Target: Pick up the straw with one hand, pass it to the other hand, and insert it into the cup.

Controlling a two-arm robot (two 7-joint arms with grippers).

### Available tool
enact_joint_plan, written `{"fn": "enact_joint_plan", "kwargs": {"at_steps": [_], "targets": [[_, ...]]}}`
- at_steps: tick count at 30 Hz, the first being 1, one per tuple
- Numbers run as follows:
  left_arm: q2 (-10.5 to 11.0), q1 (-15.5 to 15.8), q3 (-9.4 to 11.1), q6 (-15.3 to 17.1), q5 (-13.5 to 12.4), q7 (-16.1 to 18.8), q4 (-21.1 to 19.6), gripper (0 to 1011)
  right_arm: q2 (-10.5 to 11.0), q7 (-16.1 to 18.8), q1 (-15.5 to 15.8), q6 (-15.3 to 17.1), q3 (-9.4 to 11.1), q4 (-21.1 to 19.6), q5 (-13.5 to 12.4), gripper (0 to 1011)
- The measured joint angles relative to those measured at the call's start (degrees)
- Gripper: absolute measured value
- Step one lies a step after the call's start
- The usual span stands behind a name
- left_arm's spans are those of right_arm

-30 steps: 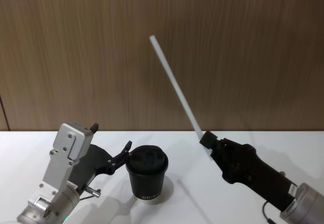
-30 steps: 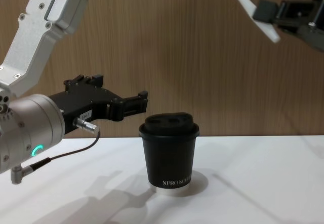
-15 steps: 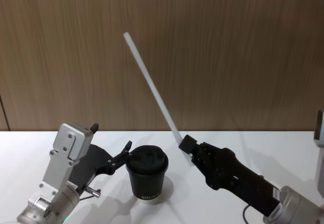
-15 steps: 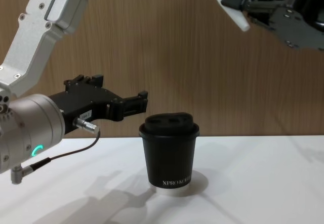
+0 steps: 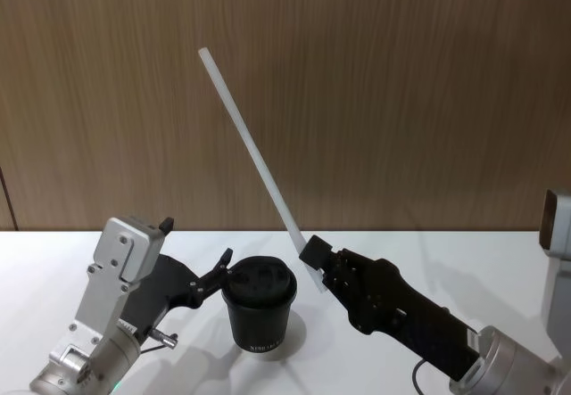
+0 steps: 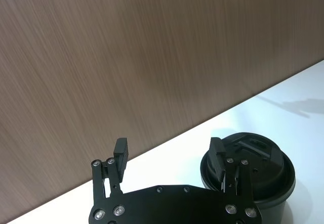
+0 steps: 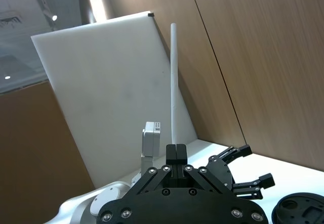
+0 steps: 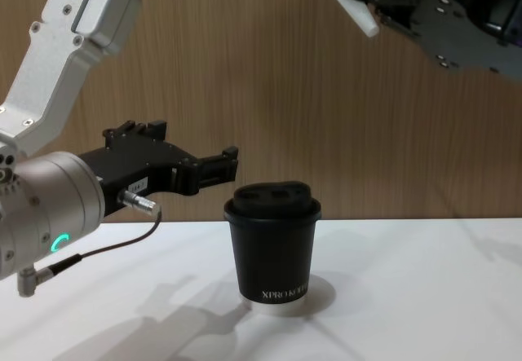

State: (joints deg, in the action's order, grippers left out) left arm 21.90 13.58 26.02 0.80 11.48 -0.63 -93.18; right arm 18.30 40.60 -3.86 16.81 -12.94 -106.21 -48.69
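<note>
On the left of the white table (image 5: 500, 261), the left gripper (image 5: 219, 275) hovers just beside the cup (image 5: 259, 319). Its fingers are spread apart and empty, level with the domed lid (image 5: 259, 281) — placed, I judge, to receive the straw close to where it must go in. The cup stands upright in the middle, lid on. Up and to the right of it the straw (image 5: 250, 150) slants through the air, clear of the cup, its top leaning toward the robot's left. The right gripper (image 5: 314, 254) is clamped on its lower end — a low hold that likely leaves the long shaft free for the other claw.
</note>
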Motion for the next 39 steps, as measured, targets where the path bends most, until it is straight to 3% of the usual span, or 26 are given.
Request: {"fn": "enact_joint_plan", "kwargs": {"at_steps": [7, 18, 27, 39], "targets": [[0.1, -0.2, -0.4, 0.0, 0.8, -0.9, -0.4, 1003, -0.2, 0.0, -0.2, -0.3, -0.4, 0.1, -0.2, 1], [1.1, -1.0, -2.6, -0.6, 6.9, -6.8, -2.1, 1003, -0.3, 0.0, -0.3, -0.5, -0.7, 0.2, -0.4, 1], [2.7, -2.1, -5.8, -0.7, 15.0, -14.4, -3.9, 1003, -0.3, 0.0, -0.4, -0.5, -0.8, 0.2, -0.4, 1], [7.1, -5.0, -12.3, 1.8, 29.7, -26.0, -7.9, 1003, -0.3, 0.0, -0.4, -0.6, -0.8, 0.2, -0.5, 1]]}}
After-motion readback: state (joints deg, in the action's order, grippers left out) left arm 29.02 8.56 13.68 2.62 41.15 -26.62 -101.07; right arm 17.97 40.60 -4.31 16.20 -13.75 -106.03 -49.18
